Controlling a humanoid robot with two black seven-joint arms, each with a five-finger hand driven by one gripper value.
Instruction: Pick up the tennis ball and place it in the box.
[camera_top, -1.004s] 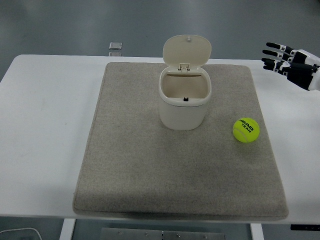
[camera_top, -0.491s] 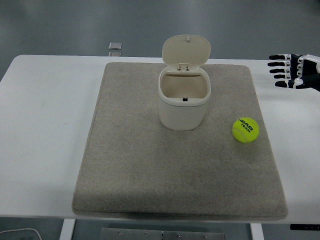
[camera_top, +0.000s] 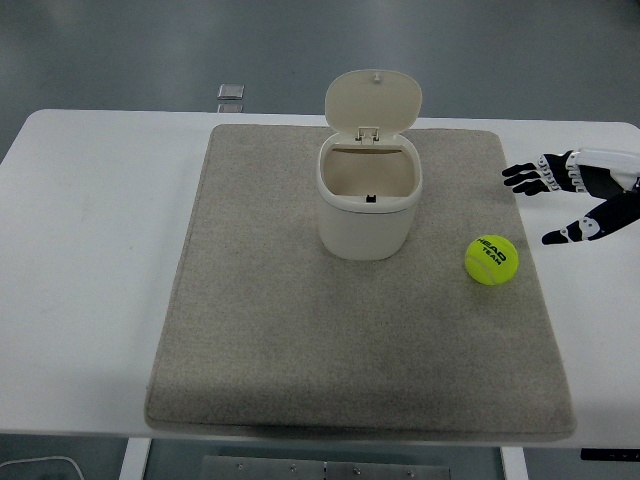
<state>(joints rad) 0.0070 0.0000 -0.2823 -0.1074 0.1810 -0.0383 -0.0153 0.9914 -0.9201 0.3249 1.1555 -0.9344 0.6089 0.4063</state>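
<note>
While the tennis ball (camera_top: 491, 259) sits untouched on the grey mat (camera_top: 300, 330), at about four o'clock from the box (camera_top: 368, 205), the right hand (camera_top: 575, 190) is the one thing that has shifted. A second ago it hung high at the table's far right corner, fingers pointing inward; half a second ago it had dropped a little and turned its fingers more level. Now it has come lower and further in toward the mat's right edge, with the fingers spread wide and the thumb split off below them, holding nothing. It hovers at roughly two o'clock from the ball, near it but clearly apart, with a strip of mat and white table (camera_top: 90, 250) between.

That opened, splayed pose reads as a pre-grasp, so the reach toward the ball appears to be under way, though no contact has been made. The box stands at the mat's far middle, its hinged lid (camera_top: 373, 100) tipped up and back, leaving the mouth open and ready to receive the ball. Neither ball nor box has moved across the three moments.

A small square object (camera_top: 231, 92) lies beyond the table's far edge at about eleven o'clock from the box, playing no part. No left arm shows anywhere.
</note>
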